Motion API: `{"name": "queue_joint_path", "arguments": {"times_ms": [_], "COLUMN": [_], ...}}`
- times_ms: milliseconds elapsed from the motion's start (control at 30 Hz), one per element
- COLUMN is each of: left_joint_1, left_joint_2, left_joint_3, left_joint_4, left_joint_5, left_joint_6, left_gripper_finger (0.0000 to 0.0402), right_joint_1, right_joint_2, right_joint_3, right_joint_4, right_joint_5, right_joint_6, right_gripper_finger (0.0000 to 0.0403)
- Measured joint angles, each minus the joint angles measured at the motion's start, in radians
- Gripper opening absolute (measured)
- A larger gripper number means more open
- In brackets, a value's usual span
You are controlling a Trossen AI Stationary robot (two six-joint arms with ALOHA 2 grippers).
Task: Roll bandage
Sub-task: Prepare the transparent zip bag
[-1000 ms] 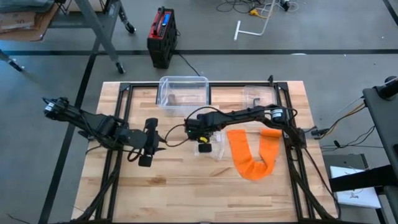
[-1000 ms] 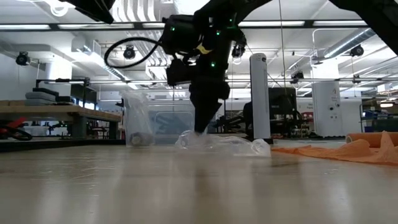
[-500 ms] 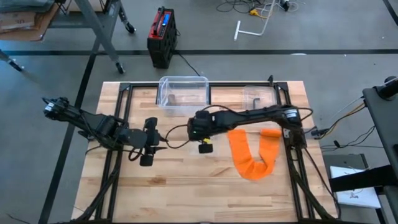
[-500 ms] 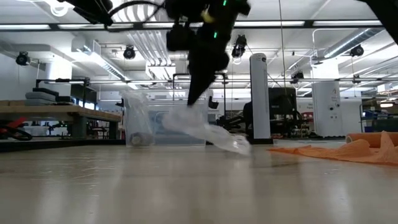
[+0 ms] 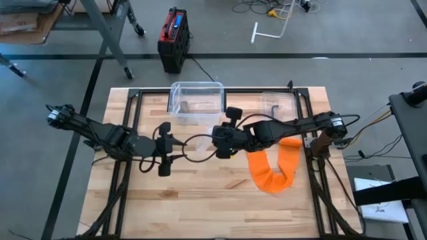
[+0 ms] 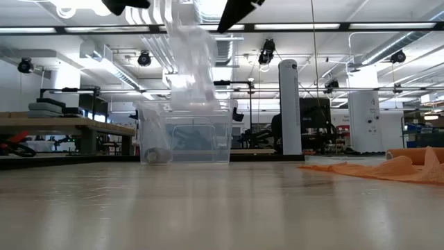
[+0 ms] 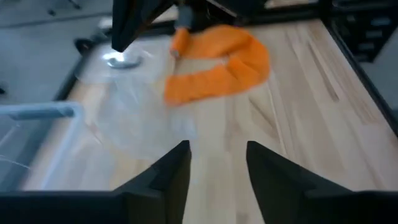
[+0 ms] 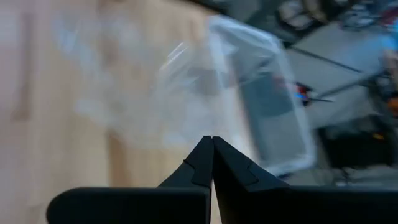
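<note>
Your right gripper [image 5: 222, 141] hangs above the middle of the table [image 5: 200, 207], its fingers pressed together on a clear plastic wrapper [image 6: 189, 66]; you can see that film dangling in the low view, though its top and the gripper itself are cut off there, and from above it is almost impossible to make out. Your left gripper [image 5: 165, 148] sits just left of it with its fingers [image 7: 168, 180] parted by a narrow gap and nothing between them. The orange bandage [image 5: 270, 167] lies unrolled in a U on the right half of the table, its upper left end hidden under the right arm, while the clear bin [image 5: 196, 100] stands at the far edge.
</note>
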Motion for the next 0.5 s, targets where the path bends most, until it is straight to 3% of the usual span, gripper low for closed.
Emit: {"name": "queue_joint_path", "arguments": {"times_ms": [167,333,500], "left_joint_1": [0.004,0.038,0.091], "left_joint_2": [0.001,0.022,0.058], "left_joint_3": [-0.026,-0.073,-0.078], "left_joint_4": [0.071,0.114,0.115], "left_joint_5": [-0.101,-0.106,-0.082], "left_joint_6": [0.02,0.067,0.062], "left_gripper_finger": [0.0208,0.0266,0.0286], "right_joint_1": [0.002,0.002,-0.008], "right_joint_2": [-0.007,-0.004,0.045], "right_joint_3": [-0.002,-0.005,-0.013], "right_joint_4": [-0.002,0.001,-0.004], "right_joint_5": [0.019,-0.012,-0.088], "right_joint_6": [0.063,0.06,0.093], "right_gripper_finger": [0.0,0.0,0.0]}}
